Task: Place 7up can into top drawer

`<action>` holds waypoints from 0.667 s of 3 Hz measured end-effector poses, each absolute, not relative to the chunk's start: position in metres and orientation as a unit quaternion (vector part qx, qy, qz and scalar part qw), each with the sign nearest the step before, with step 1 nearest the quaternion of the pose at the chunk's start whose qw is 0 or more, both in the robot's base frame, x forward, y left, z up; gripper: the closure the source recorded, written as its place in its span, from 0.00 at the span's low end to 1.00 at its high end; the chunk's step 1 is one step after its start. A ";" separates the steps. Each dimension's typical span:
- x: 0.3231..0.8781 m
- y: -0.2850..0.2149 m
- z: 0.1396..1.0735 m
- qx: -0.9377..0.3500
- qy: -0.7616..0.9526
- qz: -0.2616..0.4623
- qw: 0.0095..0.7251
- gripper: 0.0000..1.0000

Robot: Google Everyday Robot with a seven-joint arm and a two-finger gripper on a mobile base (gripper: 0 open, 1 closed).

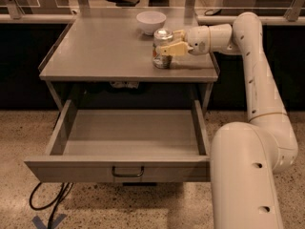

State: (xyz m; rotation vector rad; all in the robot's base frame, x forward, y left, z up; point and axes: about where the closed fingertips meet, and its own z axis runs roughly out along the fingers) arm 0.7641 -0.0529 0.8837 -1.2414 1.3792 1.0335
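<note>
The 7up can [162, 51] stands upright on the grey tabletop [105, 51], near its right front edge. My gripper [170, 41] reaches in from the right at can height. Its yellowish fingers [172, 48] sit on either side of the can and are closing on it. The top drawer [71, 168] is pulled out wide below the tabletop. Its inside is bare, and the dark bar handle [127, 171] is at the centre of the front panel.
A white bowl [151, 20] sits at the back of the tabletop, just behind the can. My arm's large white base link [248, 175] stands to the right of the open drawer. A black cable [47, 202] lies on the speckled floor at the lower left.
</note>
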 end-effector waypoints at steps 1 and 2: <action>0.764 -0.053 0.884 -0.511 0.567 0.425 0.487 0.89; 0.754 -0.049 0.884 -0.525 0.570 0.425 0.468 1.00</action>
